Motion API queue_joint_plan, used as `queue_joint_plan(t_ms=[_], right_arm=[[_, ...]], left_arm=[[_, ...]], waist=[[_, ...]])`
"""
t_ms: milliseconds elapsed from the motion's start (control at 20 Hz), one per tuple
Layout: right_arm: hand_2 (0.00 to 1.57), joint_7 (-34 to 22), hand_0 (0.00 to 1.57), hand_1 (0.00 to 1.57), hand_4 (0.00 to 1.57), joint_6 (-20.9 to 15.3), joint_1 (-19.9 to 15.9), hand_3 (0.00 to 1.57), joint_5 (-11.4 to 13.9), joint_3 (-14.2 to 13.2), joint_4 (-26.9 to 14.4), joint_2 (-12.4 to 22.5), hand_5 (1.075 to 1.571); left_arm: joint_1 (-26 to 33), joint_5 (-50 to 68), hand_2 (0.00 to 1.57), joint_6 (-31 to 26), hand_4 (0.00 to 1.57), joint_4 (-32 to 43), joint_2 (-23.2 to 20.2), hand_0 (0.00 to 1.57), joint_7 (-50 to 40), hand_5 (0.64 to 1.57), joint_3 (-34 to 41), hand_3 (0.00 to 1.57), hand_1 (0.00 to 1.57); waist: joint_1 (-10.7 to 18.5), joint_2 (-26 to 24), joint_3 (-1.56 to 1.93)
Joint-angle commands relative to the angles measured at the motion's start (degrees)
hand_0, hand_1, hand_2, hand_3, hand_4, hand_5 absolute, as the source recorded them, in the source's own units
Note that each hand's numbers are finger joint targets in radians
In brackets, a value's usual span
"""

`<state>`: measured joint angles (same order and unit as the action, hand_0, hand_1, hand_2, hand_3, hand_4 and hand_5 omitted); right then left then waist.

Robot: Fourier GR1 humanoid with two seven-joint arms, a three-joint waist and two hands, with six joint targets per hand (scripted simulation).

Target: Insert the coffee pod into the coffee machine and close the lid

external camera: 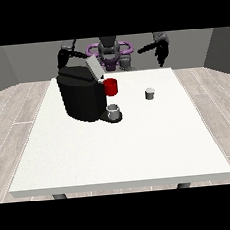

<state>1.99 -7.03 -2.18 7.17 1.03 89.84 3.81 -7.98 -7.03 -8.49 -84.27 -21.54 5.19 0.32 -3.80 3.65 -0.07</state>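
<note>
While the coffee pod (150,93) stands clear mid-table, the hand at the view's right (161,54) hangs open-fingered beyond the table's (115,151) far edge.

**Surfaces and finishes on the table**

The table (115,151) has a smooth, matt white top with a faint speckle. The coffee machine (81,96) looks like black plastic with a dull sheen — its raised lid (94,68) is pale grey and metallic-looking. A red cup (111,86) appears as glossy plastic. The small coffee pod (150,93) is light grey, matt. The floor (17,103) shows pale wood planks.
</note>
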Motion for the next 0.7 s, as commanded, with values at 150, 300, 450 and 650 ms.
queue_joint_plan(t_ms=[150, 300, 450, 650], right_arm=[[0.00, -0.68, 0.00, 0.00, 0.00, -1.54, -2.43, 0.00, 3.46, 2.59, 1.92, -0.87, 1.571], [0.00, -2.87, 0.00, 0.00, 0.00, -1.14, -5.13, 0.00, 3.74, 4.06, 2.52, -1.79, 1.571], [0.00, -1.00, 0.00, 0.00, 0.00, -0.85, -4.45, 0.00, 3.39, 4.53, 2.57, -2.44, 1.571], [0.00, -3.70, 0.00, 0.00, 0.00, -0.88, -6.61, 0.00, 2.15, 1.14, 1.06, -1.14, 1.571]], left_arm=[[-8.81, -3.58, 0.00, -3.54, 0.00, 11.05, -6.73, 0.00, -0.68, 1.571, 3.75, 0.00, 0.00], [-13.19, -7.39, 0.00, -2.69, 0.00, 14.02, -8.21, 0.00, -3.17, 1.571, 2.64, 0.00, 0.00], [-13.74, -8.68, 0.00, -3.92, 0.00, 20.26, -8.85, 0.00, 1.76, 1.571, 2.88, 0.00, 0.00], [-14.77, -12.19, 0.00, -4.78, 0.00, 24.52, -9.41, 0.00, 4.36, 1.571, 1.21, 0.00, 0.00]], waist=[[-4.95, 4.03, 0.04], [-7.47, 6.62, 0.05], [-7.73, 9.17, 0.04], [-6.48, 9.45, 0.05]])
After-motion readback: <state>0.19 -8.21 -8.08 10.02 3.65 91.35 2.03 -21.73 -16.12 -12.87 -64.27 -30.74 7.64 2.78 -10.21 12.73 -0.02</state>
